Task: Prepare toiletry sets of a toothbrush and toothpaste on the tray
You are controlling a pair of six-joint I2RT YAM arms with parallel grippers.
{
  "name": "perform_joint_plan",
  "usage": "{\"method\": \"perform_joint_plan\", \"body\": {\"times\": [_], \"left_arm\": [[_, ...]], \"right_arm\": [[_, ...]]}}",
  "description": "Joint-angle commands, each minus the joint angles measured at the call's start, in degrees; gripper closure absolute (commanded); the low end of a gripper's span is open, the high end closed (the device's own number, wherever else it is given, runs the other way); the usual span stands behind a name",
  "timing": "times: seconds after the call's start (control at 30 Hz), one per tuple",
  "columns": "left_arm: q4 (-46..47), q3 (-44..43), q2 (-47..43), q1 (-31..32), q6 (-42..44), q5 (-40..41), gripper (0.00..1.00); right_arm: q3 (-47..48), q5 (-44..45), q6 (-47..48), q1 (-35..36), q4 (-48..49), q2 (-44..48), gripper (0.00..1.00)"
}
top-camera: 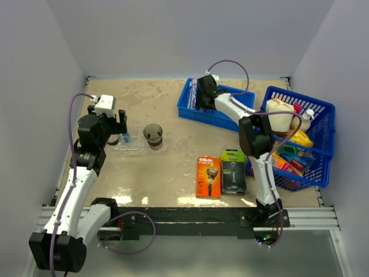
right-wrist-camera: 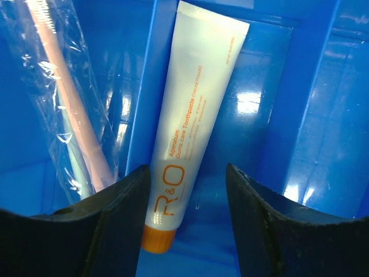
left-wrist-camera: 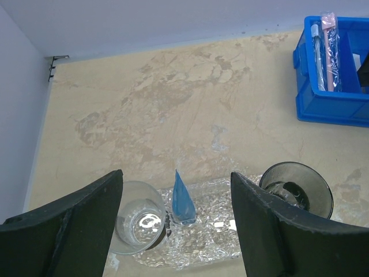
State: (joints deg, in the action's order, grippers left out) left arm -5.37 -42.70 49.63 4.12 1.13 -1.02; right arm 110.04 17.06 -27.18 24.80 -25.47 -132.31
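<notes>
Right wrist view: right gripper has its jaws spread, 1 finger on each side of the cap end of the pale white-green toothpaste tube with orange cap and lettering. No clear contact. The tube lies flat in the solid blue plastic bin. A raised blue ridge separates it from the pink-handled toothbrush in a crinkly clear wrapper, close to the left-hand finger.

Top view: the bin sits far-middle on the beige table, with the blue lattice basket of mixed packs to its right, partly hidden by the right arm. 2 razor packs, the orange razor pack and the black-green razor pack, lie side by side near the front.

Left wrist view: left gripper spread wide, empty, above the clear plastic tray. On the tray are 1 clear round cup, a small blue pointed item just beside it (cannot tell what) and 1 smoky brown cup at the right end.
</notes>
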Motion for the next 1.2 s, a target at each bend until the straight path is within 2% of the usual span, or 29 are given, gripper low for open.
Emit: {"method": "perform_joint_plan", "body": {"times": [0.0, 0.17, 0.27, 0.43, 0.57, 0.63, 1.17], "left_arm": [[1.94, 0.07, -1.02, -0.34, -0.25, 0.49, 0.21], [1.85, 0.25, -1.11, -0.34, -0.16, 0.49, 0.21], [1.94, 0.16, -1.11, -0.25, -0.25, 0.4, 0.21], [1.94, 0.16, -1.2, 0.01, -0.25, 0.49, 0.21], [1.85, 0.16, -1.29, 0.1, -0.33, 0.49, 0.21], [1.94, 0.16, -1.29, 0.1, -0.25, 0.58, 0.21], [1.94, 0.25, -1.38, 0.27, -0.25, 0.31, 0.21]], "right_arm": [[0.35, 3.77, -0.68, -0.63, -2.39, -1.81, 0.43], [0.53, 3.59, -0.15, -0.71, -2.12, -2.6, 0.49], [0.53, 2.63, -0.24, -0.71, -1.86, -3.3, 0.56], [0.7, 0.61, -0.33, -0.71, -0.98, -3.22, 0.74], [0.88, -0.27, 0.46, -0.71, 0.42, -0.68, 0.95], [0.88, -0.27, 1.07, -0.71, 1.47, 1.61, 1.0], [-1.32, 2.54, 8.1, -0.63, 8.16, 13.3, 1.0]]}}
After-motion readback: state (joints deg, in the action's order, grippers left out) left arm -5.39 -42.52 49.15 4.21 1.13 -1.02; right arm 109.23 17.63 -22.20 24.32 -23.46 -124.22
